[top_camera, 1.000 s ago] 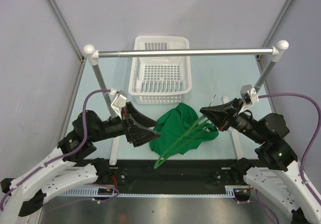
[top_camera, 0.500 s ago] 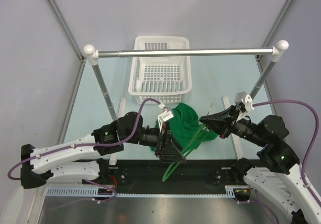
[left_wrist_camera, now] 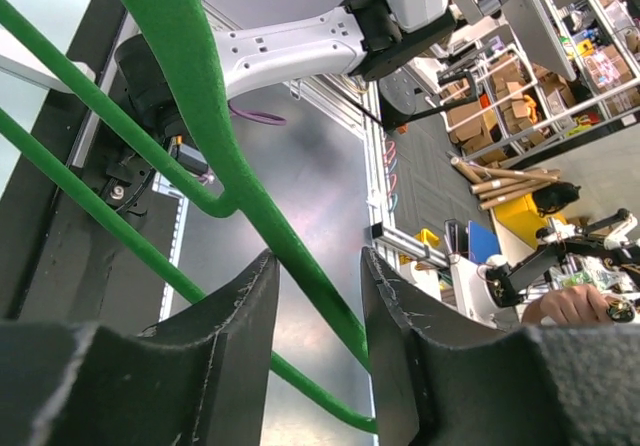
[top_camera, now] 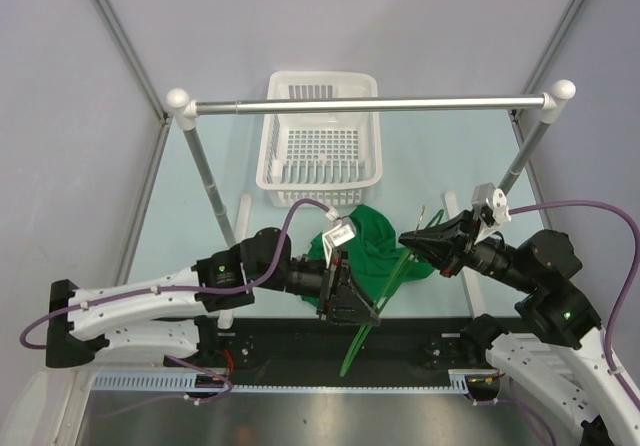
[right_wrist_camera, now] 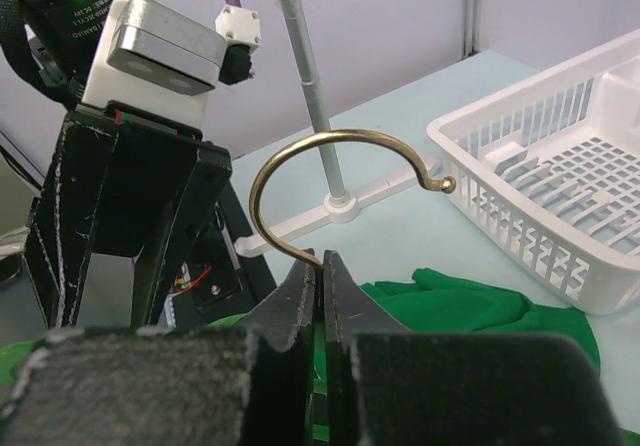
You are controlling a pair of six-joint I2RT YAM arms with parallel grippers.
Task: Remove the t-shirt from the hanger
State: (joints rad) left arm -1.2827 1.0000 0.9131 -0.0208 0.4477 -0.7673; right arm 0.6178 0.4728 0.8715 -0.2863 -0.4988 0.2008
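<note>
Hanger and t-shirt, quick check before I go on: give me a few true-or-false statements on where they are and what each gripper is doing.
1. The right gripper is shut on the hanger just below its hook. True.
2. The hanger hangs on the rail. False: it is off the rail, held away from it by the right gripper.
3. A hanger bar passes between the left gripper's fingers. True.
4. The t-shirt lies in the basket. False: it is bunched outside it, on the near side.
</note>
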